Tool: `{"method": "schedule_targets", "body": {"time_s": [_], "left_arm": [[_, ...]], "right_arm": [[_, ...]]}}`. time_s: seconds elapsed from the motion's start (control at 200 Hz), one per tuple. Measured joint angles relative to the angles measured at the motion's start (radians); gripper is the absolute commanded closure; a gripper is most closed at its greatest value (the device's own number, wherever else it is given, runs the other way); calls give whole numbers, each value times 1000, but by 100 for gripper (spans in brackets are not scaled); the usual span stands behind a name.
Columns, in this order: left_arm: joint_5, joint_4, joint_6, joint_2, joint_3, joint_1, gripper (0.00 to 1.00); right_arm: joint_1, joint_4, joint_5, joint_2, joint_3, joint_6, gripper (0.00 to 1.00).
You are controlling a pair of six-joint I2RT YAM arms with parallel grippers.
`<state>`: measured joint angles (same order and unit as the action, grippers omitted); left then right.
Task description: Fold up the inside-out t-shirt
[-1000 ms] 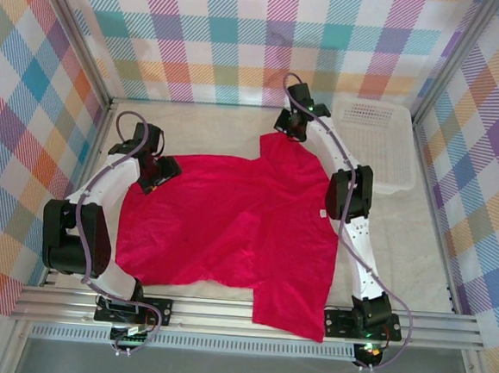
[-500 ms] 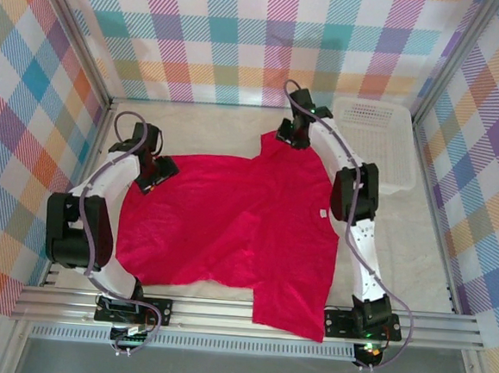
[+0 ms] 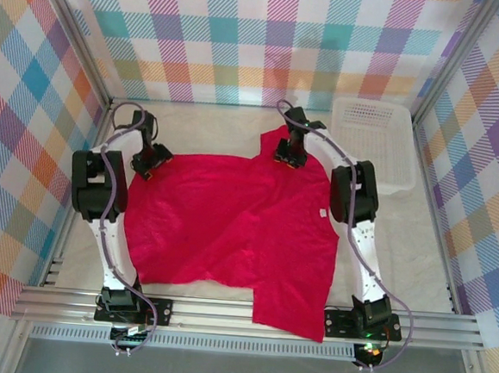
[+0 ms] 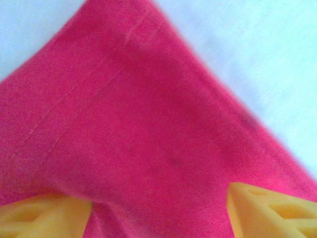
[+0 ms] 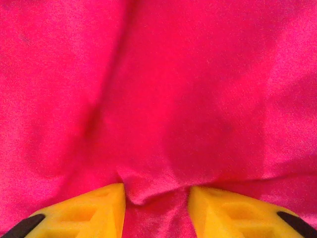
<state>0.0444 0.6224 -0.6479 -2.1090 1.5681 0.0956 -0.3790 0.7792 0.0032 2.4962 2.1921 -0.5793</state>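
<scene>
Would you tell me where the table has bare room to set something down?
The widest bare table lies between the right arm and right wall, nearer than the basket. A thinner strip runs between the t-shirt and the back wall. The t-shirt crowds the centre; left of the left arm it is tight.

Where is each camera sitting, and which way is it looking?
Top external: high above and behind the arms, looking down on the table, red t-shirt and white basket; both arms show, left gripper and right gripper at the t-shirt's far edge.
Left wrist: on the left arm, looking down at a t-shirt corner; its yellow fingers show, spread apart.
Right wrist: on the right arm, close over the t-shirt; its yellow fingers flank a small pucker.
Shared: all three see the t-shirt.
</scene>
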Motion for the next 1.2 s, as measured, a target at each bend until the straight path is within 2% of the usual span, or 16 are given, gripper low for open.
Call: {"method": "schedule_targets", "body": {"time_s": [0.2, 0.32, 0.415, 0.485, 0.625, 0.785, 0.88, 0.945, 1.02, 1.2], "left_arm": [[-8, 11, 2, -162, 251, 32, 28], [-26, 42, 17, -245, 399, 36, 28], [-41, 58, 34, -241, 409, 36, 27], [-64, 56, 39, -190, 357, 30, 27], [-101, 60, 40, 73, 124, 8, 27], [-59, 13, 25, 473, -176, -59, 26], [-7, -43, 3, 602, -362, -88, 25], [1, -59, -8, 605, -460, -86, 24], [0, -61, -16, 538, -526, -74, 24], [-10, -76, -18, 362, -514, -11, 24]], "right_arm": [[31, 40, -23, 316, 541, 19, 56], [60, 28, -48, 333, 566, 19, 54], [71, 14, -72, 288, 494, 27, 49], [76, 42, -85, 245, 453, 48, 45], [54, 103, -100, 89, 323, 99, 42], [-39, 69, -98, -259, -69, 121, 42], [-95, 0, -106, -446, -351, 100, 41], [-107, -46, -109, -528, -524, 81, 40], [-93, -74, -95, -554, -663, 59, 40], [-38, -114, -49, -492, -792, 29, 42]]}}
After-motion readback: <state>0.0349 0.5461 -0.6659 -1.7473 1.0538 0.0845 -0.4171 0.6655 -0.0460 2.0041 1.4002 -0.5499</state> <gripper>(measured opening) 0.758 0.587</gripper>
